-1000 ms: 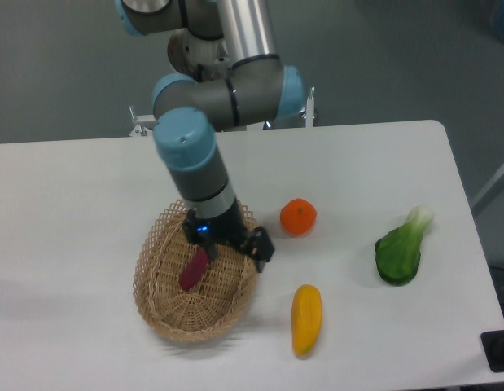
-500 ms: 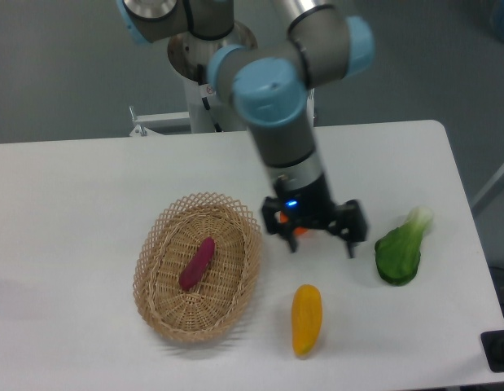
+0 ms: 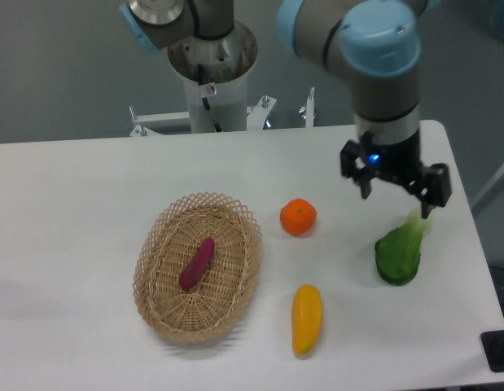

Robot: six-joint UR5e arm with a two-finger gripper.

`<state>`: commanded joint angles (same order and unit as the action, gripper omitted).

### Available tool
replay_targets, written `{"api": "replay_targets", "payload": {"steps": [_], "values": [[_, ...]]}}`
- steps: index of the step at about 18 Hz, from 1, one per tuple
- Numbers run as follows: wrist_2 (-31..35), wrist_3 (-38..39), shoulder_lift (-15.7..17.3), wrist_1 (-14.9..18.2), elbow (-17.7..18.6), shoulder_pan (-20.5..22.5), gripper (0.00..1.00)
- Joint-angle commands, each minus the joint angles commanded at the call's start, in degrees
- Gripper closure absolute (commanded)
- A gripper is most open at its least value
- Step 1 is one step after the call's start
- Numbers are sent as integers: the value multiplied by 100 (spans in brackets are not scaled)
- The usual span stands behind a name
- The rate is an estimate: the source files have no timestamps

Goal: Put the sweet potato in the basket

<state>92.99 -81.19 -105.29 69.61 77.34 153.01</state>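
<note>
The magenta-purple sweet potato [image 3: 197,263] lies slantwise inside the tan wicker basket [image 3: 164,306] on the left part of the white table. My gripper [image 3: 396,199] hangs far to the right of the basket, above the table near the green leafy vegetable. Its two fingers are spread apart and hold nothing.
A round orange fruit [image 3: 298,217] sits right of the basket. A yellow-orange elongated vegetable [image 3: 306,318] lies near the front. A green bok choy [image 3: 401,248] lies just below my gripper at the right. The table's right edge [image 3: 467,204] is close by.
The gripper left the sweet potato lying in the basket, rose and swung right across the table, passing the orange fruit to end above the bok choy.
</note>
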Motion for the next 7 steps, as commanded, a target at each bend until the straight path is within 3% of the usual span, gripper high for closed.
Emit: {"api": "replay_targets", "payload": {"steps": [7], "values": [[-27, -407, 97, 44, 62, 124, 0]]}}
